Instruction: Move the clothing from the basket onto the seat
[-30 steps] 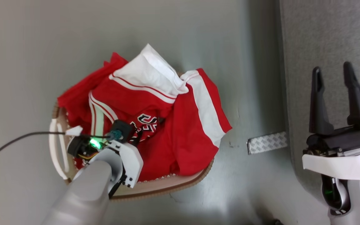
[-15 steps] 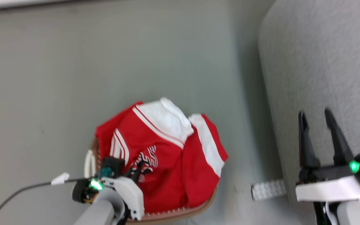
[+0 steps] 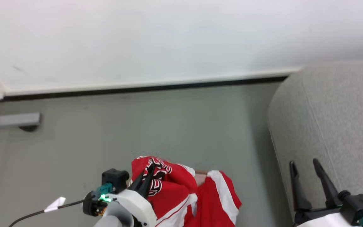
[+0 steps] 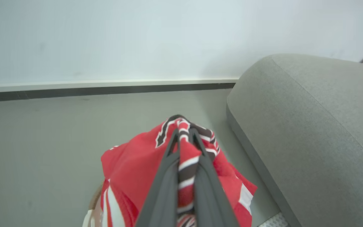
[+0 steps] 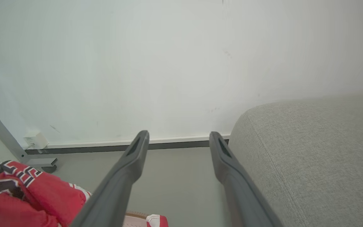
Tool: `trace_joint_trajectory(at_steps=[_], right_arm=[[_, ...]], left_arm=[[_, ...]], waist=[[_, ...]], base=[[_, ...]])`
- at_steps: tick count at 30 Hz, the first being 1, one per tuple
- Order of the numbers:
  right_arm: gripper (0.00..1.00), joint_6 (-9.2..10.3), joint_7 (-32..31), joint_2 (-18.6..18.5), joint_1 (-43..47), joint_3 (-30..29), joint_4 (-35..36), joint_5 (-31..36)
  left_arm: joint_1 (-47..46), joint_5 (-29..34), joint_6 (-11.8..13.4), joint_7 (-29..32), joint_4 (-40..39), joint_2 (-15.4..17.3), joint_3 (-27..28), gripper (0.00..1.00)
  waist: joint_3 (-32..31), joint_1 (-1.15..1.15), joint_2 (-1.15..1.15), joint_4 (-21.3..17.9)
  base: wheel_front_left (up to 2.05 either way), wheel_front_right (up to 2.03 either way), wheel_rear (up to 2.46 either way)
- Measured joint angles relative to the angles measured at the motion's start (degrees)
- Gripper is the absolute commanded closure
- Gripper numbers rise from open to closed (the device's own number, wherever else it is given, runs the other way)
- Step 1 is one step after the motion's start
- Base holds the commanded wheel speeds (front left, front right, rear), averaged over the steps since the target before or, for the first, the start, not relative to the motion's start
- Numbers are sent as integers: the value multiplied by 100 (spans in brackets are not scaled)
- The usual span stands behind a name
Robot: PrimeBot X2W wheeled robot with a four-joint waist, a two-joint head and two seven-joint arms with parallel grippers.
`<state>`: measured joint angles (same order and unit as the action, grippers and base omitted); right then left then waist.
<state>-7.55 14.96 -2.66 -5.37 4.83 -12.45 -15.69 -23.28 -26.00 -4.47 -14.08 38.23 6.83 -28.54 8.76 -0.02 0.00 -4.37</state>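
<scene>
My left gripper (image 4: 183, 136) is clamped shut on the clothing (image 3: 206, 198). In the left wrist view the two dark fingers pinch a fold of the black-and-white patterned trim between them, and the red fabric with its white panels drapes down and away on both sides. Below the cloth I can make out a sliver of the basket (image 4: 90, 212), a bit of brown rim and white wall at the bottom edge; how much of the clothing lies inside it I cannot tell. The seat (image 3: 329, 119) is off to my right, apart from the clothing, with a strip of grey floor (image 3: 175, 126) between them. My right gripper (image 3: 303, 163) stands wide open with nothing between its fingers, and in the head view it shows against the seat's near edge. A white wall (image 5: 169, 63) with a dark baseboard runs behind everything, and a thin black cable (image 3: 39, 212) trails off my left wrist.
</scene>
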Motion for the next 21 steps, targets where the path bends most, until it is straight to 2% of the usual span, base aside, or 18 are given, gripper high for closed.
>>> trace_joint_trajectory(at_steps=[11, 16, 21], right_arm=[[0, 0, -1, 0, 323, 291, -346, -2], [0, 0, 0, 0, 355, 393, -424, -4], [0, 0, 0, 0, 381, 416, -437, -13]], left_arm=[[505, -235, 535, 749, -2012, 492, 293, 100], [575, -256, 742, 1059, -2584, 742, 438, 100], [555, -268, 806, 1248, -2907, 851, 493, 100]], waist=[[-975, 1, 0, 208], [-1172, 1, 0, 193], [-1260, 1, 0, 160]], base=[[0, 0, 0], [0, 0, 0], [0, 0, 0]])
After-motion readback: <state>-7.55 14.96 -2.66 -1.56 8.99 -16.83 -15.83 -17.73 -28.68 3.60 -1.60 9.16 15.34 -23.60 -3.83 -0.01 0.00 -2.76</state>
